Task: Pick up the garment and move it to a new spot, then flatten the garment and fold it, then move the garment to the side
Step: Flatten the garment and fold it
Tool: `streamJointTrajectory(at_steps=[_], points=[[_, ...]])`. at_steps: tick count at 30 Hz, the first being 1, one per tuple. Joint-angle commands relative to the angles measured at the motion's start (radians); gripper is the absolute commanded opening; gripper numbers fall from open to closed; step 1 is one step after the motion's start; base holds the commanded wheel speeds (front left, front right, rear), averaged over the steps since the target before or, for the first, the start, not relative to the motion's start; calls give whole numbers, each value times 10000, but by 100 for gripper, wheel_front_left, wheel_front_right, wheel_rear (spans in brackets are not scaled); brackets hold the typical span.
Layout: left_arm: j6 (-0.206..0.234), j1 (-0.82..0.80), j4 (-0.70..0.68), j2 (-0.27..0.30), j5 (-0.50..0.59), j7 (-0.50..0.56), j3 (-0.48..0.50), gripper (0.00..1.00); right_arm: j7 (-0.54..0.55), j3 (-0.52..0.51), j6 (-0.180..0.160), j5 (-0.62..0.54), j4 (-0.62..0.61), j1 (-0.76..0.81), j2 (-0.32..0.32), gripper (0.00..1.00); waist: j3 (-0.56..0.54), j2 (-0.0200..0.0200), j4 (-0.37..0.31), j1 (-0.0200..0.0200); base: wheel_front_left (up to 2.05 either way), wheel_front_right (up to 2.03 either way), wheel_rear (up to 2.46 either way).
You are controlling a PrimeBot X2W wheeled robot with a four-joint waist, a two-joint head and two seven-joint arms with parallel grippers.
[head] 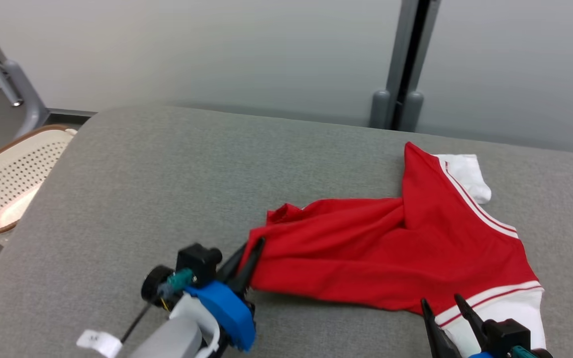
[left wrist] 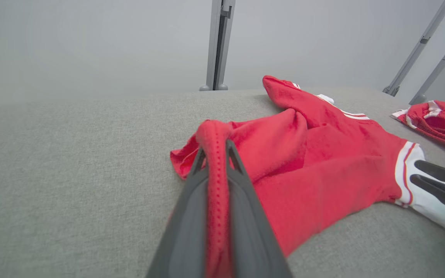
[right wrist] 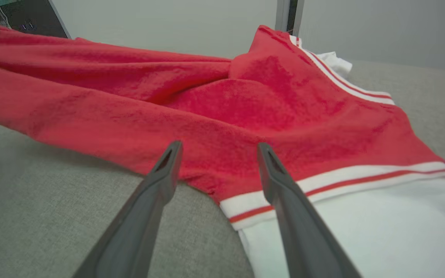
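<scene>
So the left gripper (head: 254, 248) is clamped on an edge of the red shirt (head: 391, 238), right gripper (head: 440, 300) wide open by its white end.

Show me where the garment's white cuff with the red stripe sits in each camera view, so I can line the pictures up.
Head view: white cuff at the lower right, by the right gripper.
Left wrist view: cuff at the far right edge, under that gripper's dark fingers.
Right wrist view: cuff at the lower right, beside the open fingers.
Shared landmark: the grey post behind the table.
</scene>
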Motion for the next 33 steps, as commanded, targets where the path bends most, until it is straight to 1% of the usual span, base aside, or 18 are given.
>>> streamJointTrajectory(at_steps=[1, 6, 11, 14, 22, 28, 29, 30, 31, 33], points=[[68, 386, -262, -18, 163, -37, 110, 0, -2, -34, -1, 33, 7, 85, -19, 100, -36, 0, 139, 2, 0, 0, 0], [34, 1282, -890, 49, 342, -42, 115, 0, -2, 48, -1, 75, 15, -90, -20, 100, -55, 0, 286, 2, 0, 0, 0], [32, 1194, -733, 144, 265, -43, 204, 0, -2, 212, -1, 1, -86, -351, -25, 100, 301, 0, 7, 2, 0, 0, 0], [148, 840, -277, 152, 236, 5, 343, 0, -4, 237, -1, -76, -91, -500, -22, 100, 592, 0, -294, 2, 0, 0, 0], [328, -146, 1715, 140, -104, 45, 935, 0, -2, 215, -1, -183, -167, -785, -20, 100, 1323, 0, -1216, 2, 0, 0, 0], [746, -759, 2575, 129, -225, -37, 1732, 0, -2, 180, -1, -182, -371, -924, -18, 100, 1609, 0, -1580, 2, 0, 0, 0], [850, -829, 2586, 120, -202, -42, 1912, 9, -2, 163, -1, -188, -409, -935, -18, 100, 1630, 0, -1595, 2, 0, 0, 0], [937, -859, 2587, 127, -178, -41, 2099, 40, -2, 164, -1, -186, -445, -952, -18, 100, 1657, 0, -1612, 2, 0, 0, 0], [1061, -932, 2478, 164, -110, -37, 2335, 100, -2, 149, -1, -195, -481, -984, -18, 100, 1687, 0, -1621, 2, 0, 0, 0], [1324, -955, 2161, 221, 96, -39, 2848, 100, -2, 121, -1, -188, -570, -1041, -18, 100, 1722, 0, -1628, 2, 0, 0, 0]])
